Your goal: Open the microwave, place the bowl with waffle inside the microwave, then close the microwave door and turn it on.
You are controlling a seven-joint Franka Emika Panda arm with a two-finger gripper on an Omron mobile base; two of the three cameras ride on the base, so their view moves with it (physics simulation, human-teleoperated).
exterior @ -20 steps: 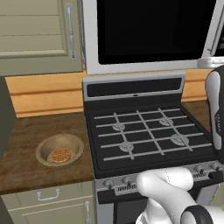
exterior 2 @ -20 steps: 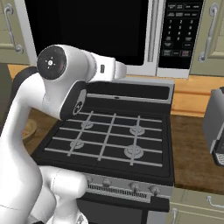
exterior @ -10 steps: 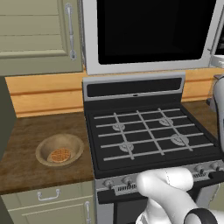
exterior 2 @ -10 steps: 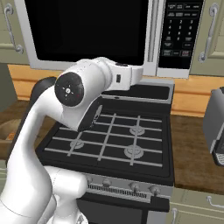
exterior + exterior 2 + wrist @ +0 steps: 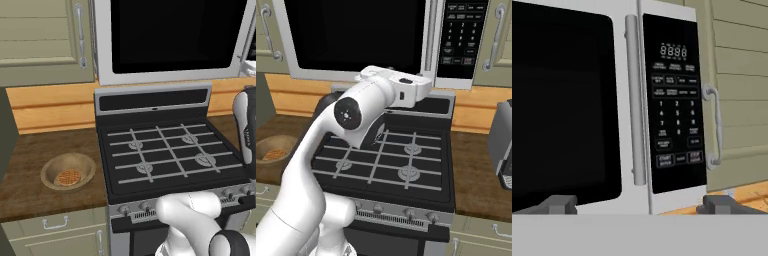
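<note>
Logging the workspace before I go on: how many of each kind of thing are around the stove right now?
Microwave: 1
Stove: 1
Bowl: 1
Waffle: 1
Coffee machine: 1
Total: 5

Microwave (image 5: 637,30) frame looks matt silver metal, its door (image 5: 562,105) glossy black glass. The bowl (image 5: 68,171) looks wooden, on a dark wood-grain counter (image 5: 30,190). Stove (image 5: 165,155) matt black.

White glossy arm (image 5: 316,165) w/ rounded links, dark round joint caps, grey gripper (image 5: 639,204) tips.
</note>
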